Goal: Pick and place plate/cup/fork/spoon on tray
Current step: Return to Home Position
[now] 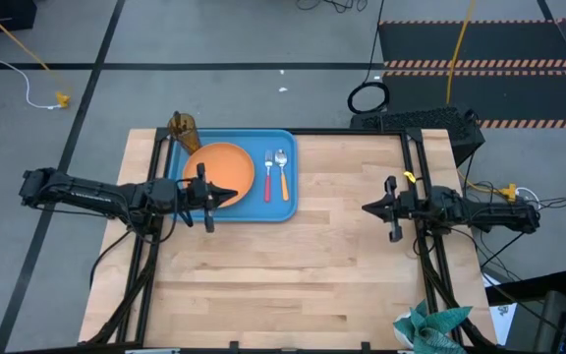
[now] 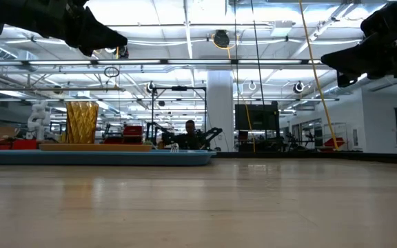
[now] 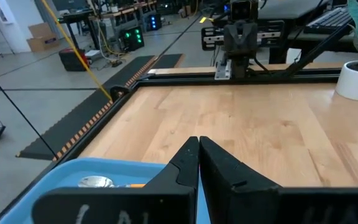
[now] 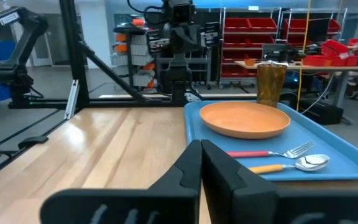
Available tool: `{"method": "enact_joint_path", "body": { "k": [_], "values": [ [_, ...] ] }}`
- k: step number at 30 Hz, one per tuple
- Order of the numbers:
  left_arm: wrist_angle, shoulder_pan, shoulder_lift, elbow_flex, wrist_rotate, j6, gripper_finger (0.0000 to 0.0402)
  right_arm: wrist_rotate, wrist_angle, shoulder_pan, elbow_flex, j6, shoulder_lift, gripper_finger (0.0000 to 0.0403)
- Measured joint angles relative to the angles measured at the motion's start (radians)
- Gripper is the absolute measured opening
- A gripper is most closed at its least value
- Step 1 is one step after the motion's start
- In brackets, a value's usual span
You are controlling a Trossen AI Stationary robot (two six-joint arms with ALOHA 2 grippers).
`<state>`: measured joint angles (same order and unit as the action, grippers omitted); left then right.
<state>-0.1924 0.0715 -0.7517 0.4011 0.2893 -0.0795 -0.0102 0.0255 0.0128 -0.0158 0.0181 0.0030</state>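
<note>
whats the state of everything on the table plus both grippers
tray: flat on table
plate: flat on tray
cup: upright in tray corner
fork: lying on tray
spoon: lying on tray beside fork
left gripper: shut, empty, above plate's edge
right gripper: shut, empty, above table

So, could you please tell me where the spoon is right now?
In the high view the spoon lies on the tray, near its right edge, just right of the fork.

Left pincer [image 1: 232,194] and right pincer [image 1: 366,207] are black tapered wedges on matte-black jointed arms [image 1: 86,192].
</note>
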Motion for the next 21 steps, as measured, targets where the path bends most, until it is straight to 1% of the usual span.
{"method": "enact_joint_path", "body": {
  "k": [7,14,19,21],
  "values": [
    [-0.04,0.0,0.0,0.0,0.0,-0.006,0.0017,0.014,-0.006,-0.039,0.0,-0.008,0.0,0.0],
    [-0.044,0.0,0.0,0.0,-0.001,-0.015,0.0017,0.009,-0.008,-0.048,0.001,-0.027,0.004,0.0],
    [-0.012,0.0,0.0,0.0,-0.082,-0.013,0.0017,0.009,0.0,-0.048,0.001,-0.113,0.006,0.0],
    [0.018,0.001,0.0,0.0,-0.088,0.006,0.0017,0.011,0.01,-0.048,0.001,-0.121,0.006,0.0]
  ]
}}
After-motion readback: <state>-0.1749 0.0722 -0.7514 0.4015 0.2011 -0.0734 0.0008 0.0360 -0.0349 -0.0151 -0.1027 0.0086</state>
